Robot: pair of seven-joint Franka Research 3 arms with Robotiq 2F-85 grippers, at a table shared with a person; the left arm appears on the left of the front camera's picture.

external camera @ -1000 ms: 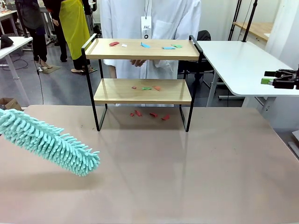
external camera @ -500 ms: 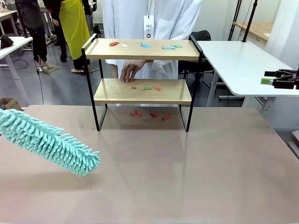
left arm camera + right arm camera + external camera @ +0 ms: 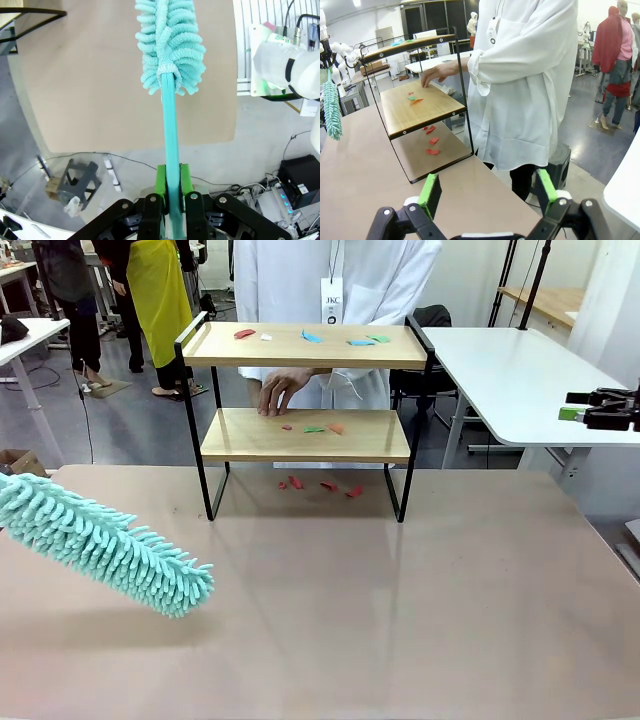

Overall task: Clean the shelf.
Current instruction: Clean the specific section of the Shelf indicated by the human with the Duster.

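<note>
The left gripper is squeezing shut on the thin handle of a fluffy teal duster. The duster is sticking straight out ahead of this gripper, and its fluffy head is hanging above the brown counter.

The right gripper is standing wide open, with nothing between its green pads. Ahead of it and a little to its left, the shelf is standing on the counter, well apart from both grippers.

Small red, green and blue scraps are lying on the shelf's top board, on its lower board and on the counter under it.

A person in a white coat is standing on the far side of the shelf from the grippers. The person is reaching one hand down to the lower board, near the scraps there.
</note>
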